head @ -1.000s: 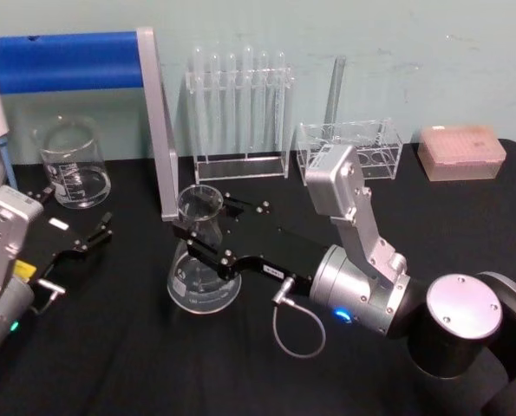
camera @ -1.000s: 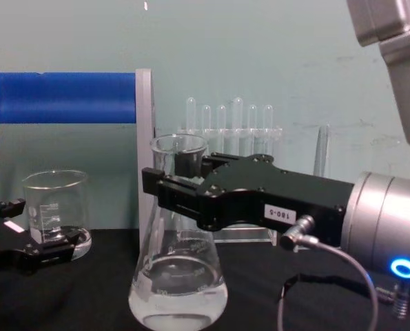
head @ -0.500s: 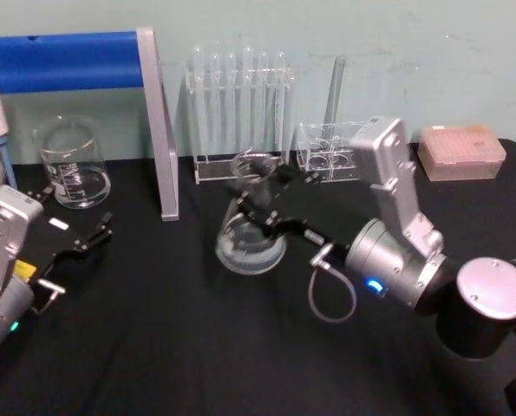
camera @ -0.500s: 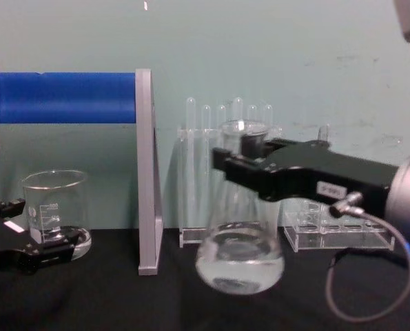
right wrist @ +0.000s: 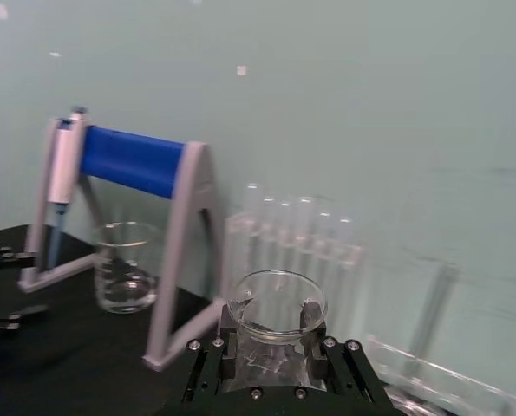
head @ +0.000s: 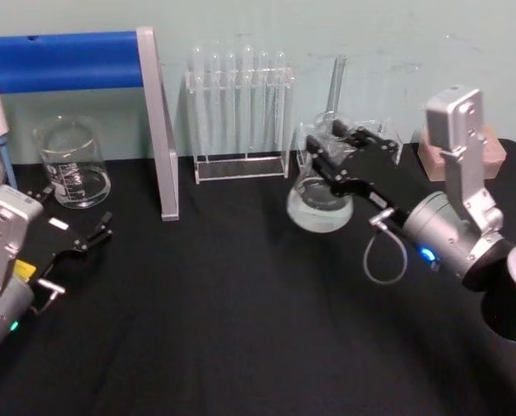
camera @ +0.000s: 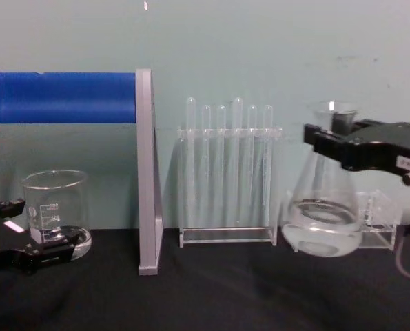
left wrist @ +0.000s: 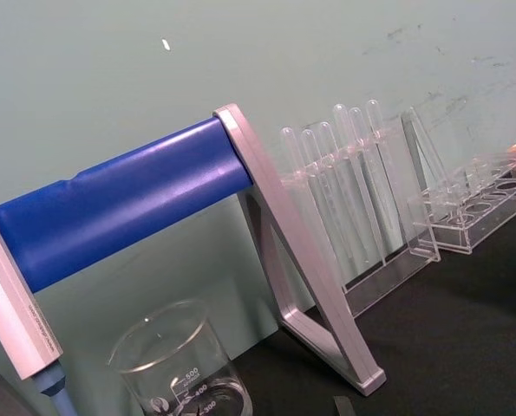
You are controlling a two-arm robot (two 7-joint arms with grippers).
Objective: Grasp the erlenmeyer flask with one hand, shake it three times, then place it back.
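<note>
The erlenmeyer flask (head: 320, 198) is clear glass with a little liquid in its wide base. It hangs slightly tilted just above the black table at the back right, in front of a low clear rack. My right gripper (head: 334, 156) is shut on its neck, reaching in from the right. From the chest the flask (camera: 322, 222) shows at the right, with the right gripper (camera: 337, 140) clamped below its lip. In the right wrist view the flask mouth (right wrist: 277, 314) sits between the black fingers (right wrist: 229, 344). My left gripper (head: 74, 232) rests open at the left, near the beaker.
A blue-barred pipette stand (head: 158, 130) and a glass beaker (head: 71, 163) stand at the back left. A test tube rack (head: 238, 113) stands at the back centre, a low clear rack (head: 375, 143) behind the flask, and a pink tip box (head: 492, 152) at the far right.
My right gripper has swung the flask from left of centre, by the stand's leg, rightward and back to the low clear rack. The left arm has not moved.
</note>
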